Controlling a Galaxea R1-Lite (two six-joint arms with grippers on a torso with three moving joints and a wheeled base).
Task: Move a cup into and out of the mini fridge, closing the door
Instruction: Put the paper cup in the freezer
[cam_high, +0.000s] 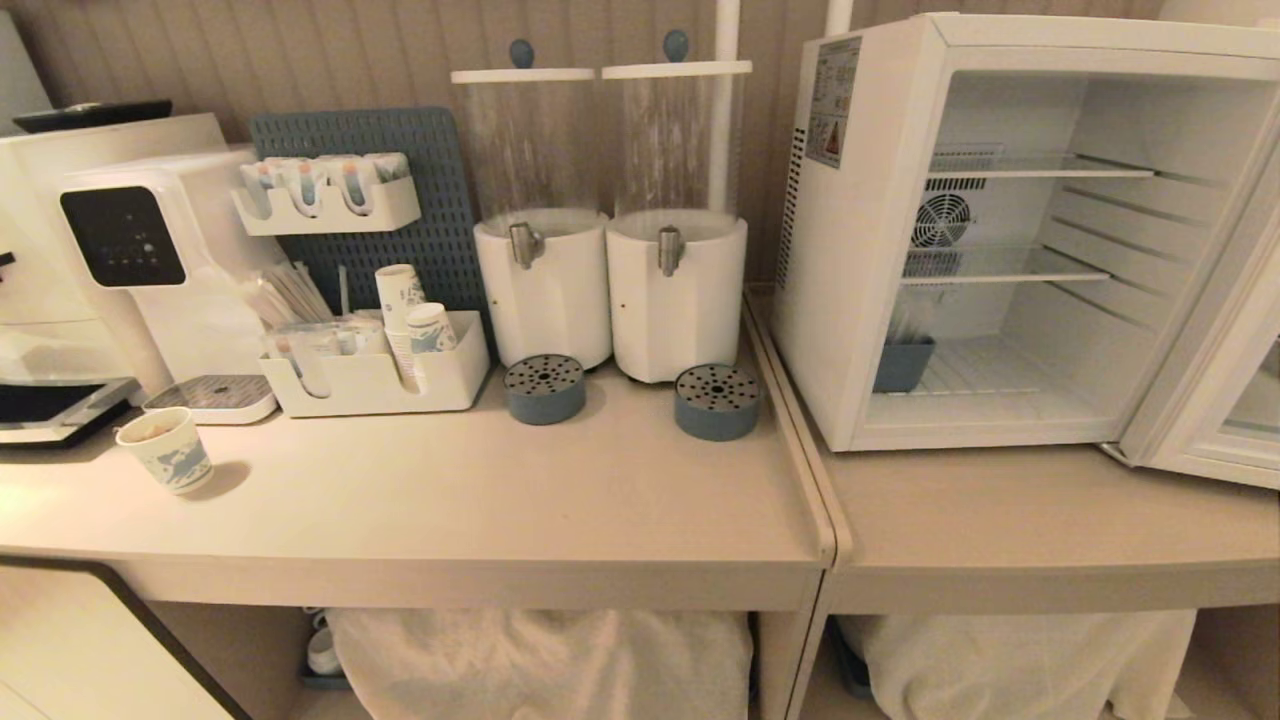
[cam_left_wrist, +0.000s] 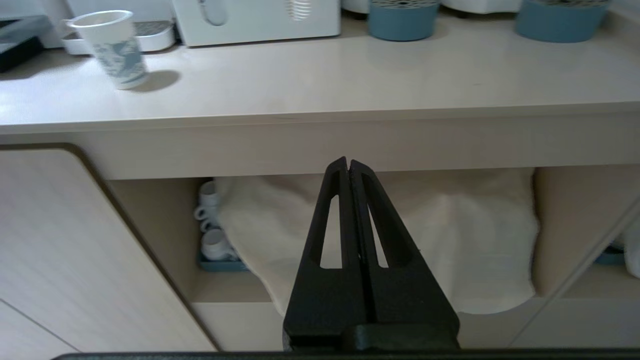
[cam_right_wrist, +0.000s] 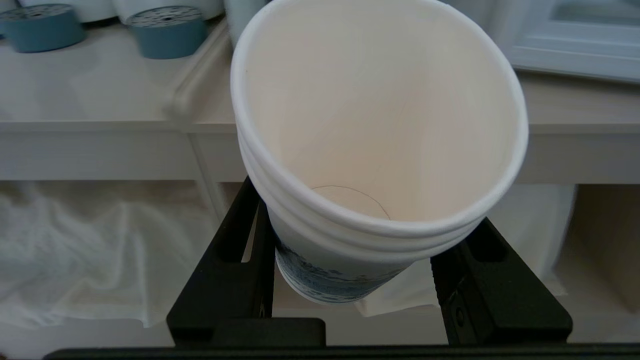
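In the right wrist view my right gripper (cam_right_wrist: 365, 220) is shut on the cup (cam_right_wrist: 380, 115), a white paper cup with a blue pattern low on its wall and a clean white inside. Its rim shows as three stacked white rings. The cup hangs in front of the counter edge, below the counter top. The mini fridge (cam_high: 870, 250) stands on the right counter, its door (cam_high: 1220, 400) swung wide open to the right and its glass shelves bare. My left gripper (cam_left_wrist: 348, 162) is shut and empty, low before the counter's front edge. Neither arm shows in the head view.
A same-patterned cup with brown contents (cam_high: 167, 450) stands at the counter's left. Behind are a coffee machine (cam_high: 130, 240), stacked paper cups (cam_high: 405, 310) in a white organiser, two dispensers (cam_high: 610, 290) and blue drip trays (cam_high: 716, 402). A blue bin (cam_high: 903, 363) sits in the fridge. White cloth (cam_high: 540, 660) hangs under the counter.
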